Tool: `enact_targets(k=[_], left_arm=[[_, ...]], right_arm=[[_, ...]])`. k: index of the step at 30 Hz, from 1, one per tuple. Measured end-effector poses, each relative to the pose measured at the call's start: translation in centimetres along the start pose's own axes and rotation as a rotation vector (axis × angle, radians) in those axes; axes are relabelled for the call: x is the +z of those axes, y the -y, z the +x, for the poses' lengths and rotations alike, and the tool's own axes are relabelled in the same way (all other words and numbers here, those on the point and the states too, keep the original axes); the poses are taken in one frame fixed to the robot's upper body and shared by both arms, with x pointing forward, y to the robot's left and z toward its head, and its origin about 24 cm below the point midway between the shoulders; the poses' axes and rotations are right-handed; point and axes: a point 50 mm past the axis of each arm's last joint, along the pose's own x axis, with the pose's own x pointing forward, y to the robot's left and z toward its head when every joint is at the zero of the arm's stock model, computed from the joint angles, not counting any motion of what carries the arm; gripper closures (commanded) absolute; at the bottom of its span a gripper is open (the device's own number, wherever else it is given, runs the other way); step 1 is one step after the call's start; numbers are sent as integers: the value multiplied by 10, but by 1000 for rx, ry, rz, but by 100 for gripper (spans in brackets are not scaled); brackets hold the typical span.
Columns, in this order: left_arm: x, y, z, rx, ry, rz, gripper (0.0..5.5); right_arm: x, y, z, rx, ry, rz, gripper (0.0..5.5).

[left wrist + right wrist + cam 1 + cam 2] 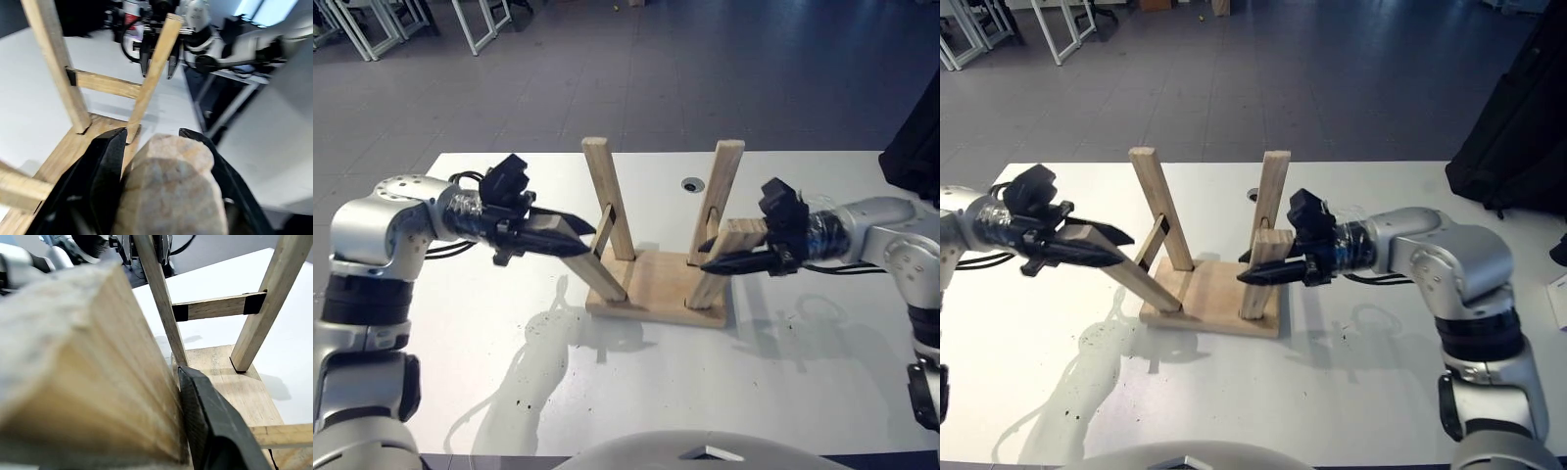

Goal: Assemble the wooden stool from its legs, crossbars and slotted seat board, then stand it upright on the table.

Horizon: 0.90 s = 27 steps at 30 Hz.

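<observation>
The stool stands upside down in the middle of the table: its seat board (658, 286) lies flat and the legs point up. The two rear legs (607, 196) (721, 191) rise free. My left gripper (576, 238) is shut on the top end of the front left leg (599, 274), which leans outward to the left. My right gripper (710, 257) is shut on the top of the front right leg (717, 269). A crossbar (604, 230) joins the left pair of legs. In the right wrist view the same crossbar (215, 307) spans two legs beyond the gripped leg (88, 372).
The white table (509, 392) has a round cable hole (692, 183) behind the stool. A black bag (1518, 127) hangs off the table's right side. Bare tabletop lies in front of and on both sides of the stool.
</observation>
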Motion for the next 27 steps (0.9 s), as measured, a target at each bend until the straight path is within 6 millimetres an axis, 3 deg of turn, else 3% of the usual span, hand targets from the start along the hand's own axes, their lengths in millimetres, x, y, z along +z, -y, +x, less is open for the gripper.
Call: enact_targets(k=[3, 6, 8, 10, 13, 16, 18, 21, 27], left_arm=[[9, 19, 3, -95, 64, -109, 367], [17, 20, 5, -186, 137, -338, 345], [24, 6, 9, -238, 219, -513, 315], [32, -13, 16, -210, 247, -546, 293], [12, -50, 27, -45, 241, -575, 234], [-5, -75, 29, 85, 219, -587, 192], [-16, -89, 20, 199, 234, -585, 185], [-22, -100, 5, 314, 296, -577, 185], [7, -102, -32, 409, 584, -499, 185]], right_arm=[[3, -13, -8, 107, 62, 130, 396], [6, -8, -13, 217, 146, 353, 396], [9, 3, -16, 272, 213, 520, 396], [12, 21, -11, 243, 259, 599, 374], [-3, 52, 5, 102, 270, 680, 306], [-17, 72, 4, -30, 270, 705, 254], [-27, 82, -2, -93, 279, 719, 212], [-34, 90, -9, -146, 300, 717, 212], [-35, 100, -30, -230, 385, 688, 212]])
